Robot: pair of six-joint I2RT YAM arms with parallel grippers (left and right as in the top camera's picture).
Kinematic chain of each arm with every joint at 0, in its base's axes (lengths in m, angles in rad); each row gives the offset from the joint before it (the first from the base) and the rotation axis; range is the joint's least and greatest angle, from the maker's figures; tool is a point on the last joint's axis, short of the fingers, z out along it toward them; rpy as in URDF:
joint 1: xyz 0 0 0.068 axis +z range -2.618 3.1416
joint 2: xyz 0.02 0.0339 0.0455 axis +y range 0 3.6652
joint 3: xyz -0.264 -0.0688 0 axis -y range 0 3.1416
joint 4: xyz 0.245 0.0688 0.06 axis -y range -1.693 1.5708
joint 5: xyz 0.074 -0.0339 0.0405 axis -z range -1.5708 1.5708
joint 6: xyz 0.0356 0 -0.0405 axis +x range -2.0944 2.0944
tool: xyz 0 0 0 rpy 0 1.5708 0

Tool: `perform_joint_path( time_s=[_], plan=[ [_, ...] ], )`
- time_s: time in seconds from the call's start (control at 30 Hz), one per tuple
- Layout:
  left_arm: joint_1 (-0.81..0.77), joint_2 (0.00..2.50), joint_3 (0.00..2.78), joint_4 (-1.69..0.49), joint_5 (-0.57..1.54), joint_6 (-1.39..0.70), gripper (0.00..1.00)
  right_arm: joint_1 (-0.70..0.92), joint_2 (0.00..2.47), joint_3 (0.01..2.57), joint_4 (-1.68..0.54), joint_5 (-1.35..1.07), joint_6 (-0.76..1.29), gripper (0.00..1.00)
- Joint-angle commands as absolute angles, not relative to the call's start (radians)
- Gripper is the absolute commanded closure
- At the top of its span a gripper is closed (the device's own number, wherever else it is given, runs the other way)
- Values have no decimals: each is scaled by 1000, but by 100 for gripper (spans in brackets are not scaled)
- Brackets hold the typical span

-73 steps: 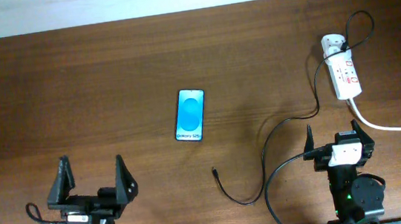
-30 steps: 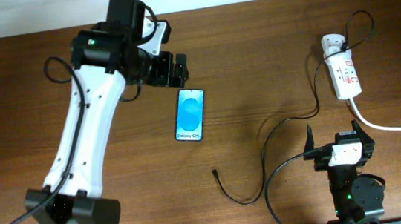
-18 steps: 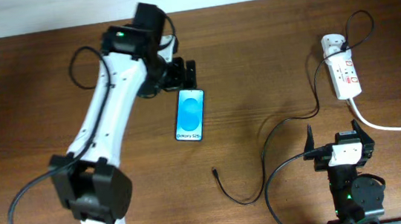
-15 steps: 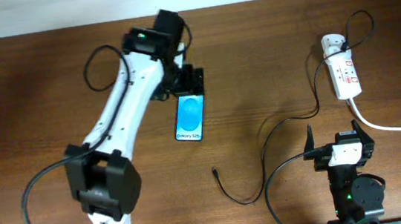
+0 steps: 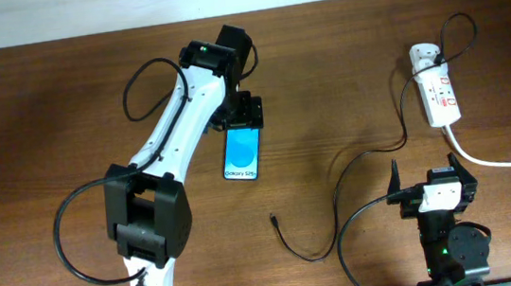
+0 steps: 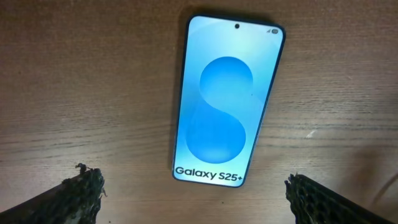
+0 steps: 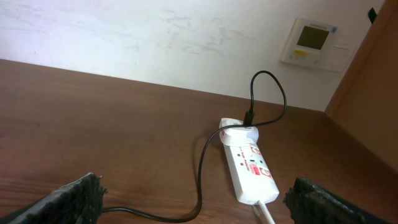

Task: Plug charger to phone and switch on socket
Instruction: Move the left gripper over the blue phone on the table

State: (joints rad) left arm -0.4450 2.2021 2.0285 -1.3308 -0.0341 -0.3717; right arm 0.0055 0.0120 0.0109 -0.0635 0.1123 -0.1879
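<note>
Hovering over the far end of the phone (image 5: 243, 151), the left pincer (image 5: 242, 114) is standing with its fingers wide apart and gripping nothing. In the wrist view its tips are flanking the lettered end of the blue screen without touching it. A second ago this arm was reaching in from 10 o'clock of the phone; before that it was sitting folded at 7 o'clock of the overhead view.

The right pincer (image 5: 428, 177) is waiting at 5 o'clock, fingers apart and empty, just as it was before. The phone, lying flat a little towards 9 o'clock of centre, is staying where it was. So is the charger (image 5: 363, 153), whose tip is resting at 5 o'clock of the phone and well apart from it, while its cable is curling away to the white adapter (image 5: 422, 53) in the socket (image 5: 439, 95) at 2 o'clock.

Everything is lying on a brown wooden surface (image 5: 61, 106). Beyond it, the right wrist view is showing a white wall (image 7: 124, 31) with a small control panel (image 7: 314, 40).
</note>
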Motion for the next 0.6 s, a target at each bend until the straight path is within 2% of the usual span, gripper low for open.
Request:
perform_joint_path(
  time_s=[0.0,0.17,0.57],
  plan=[
    [-445,2210,2028,-1322,-41,-388,1,12,6,6,-71,128,-187,2],
    [-445,2210,2014,-1311,22,-339,1,12,6,6,-71,128,-187,2],
    [-445,2210,1977,-1280,-4,-339,1,12,6,6,-71,128,-187,2]
  ],
)
